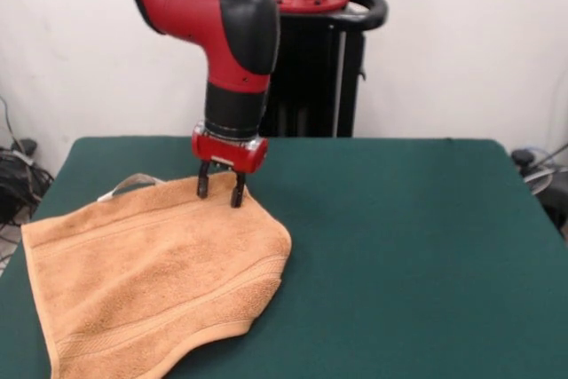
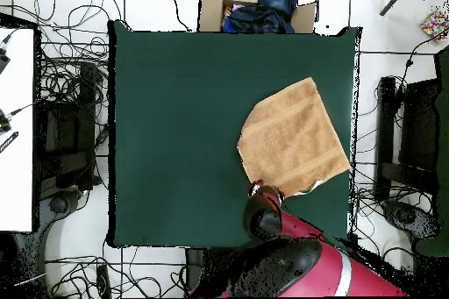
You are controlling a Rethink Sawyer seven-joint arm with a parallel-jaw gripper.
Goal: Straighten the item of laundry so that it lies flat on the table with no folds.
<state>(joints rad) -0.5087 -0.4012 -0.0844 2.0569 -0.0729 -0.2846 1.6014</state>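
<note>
1. The orange-tan terry towel (image 1: 151, 286) lies on the green table (image 1: 399, 246) with its woven stripe bands showing — one corner is rounded over in a fold just below and to the right of the fingertips in the front view.
2. A pale loop of hem (image 1: 129, 185) lifts off the cloth to the left of the fingers.
3. The gripper (image 1: 220, 189) stands upright over the towel's far edge — its two black fingers (image 1: 238, 191) are apart, tips down at the terry, nothing clamped between them.
4. From overhead the towel (image 2: 294, 138) sits just beyond the gripper (image 2: 256, 188), toward the table's (image 2: 175, 120) right side.
5. Past the table's far edge, a cardboard box (image 2: 254, 8) of dark clothes.
</note>
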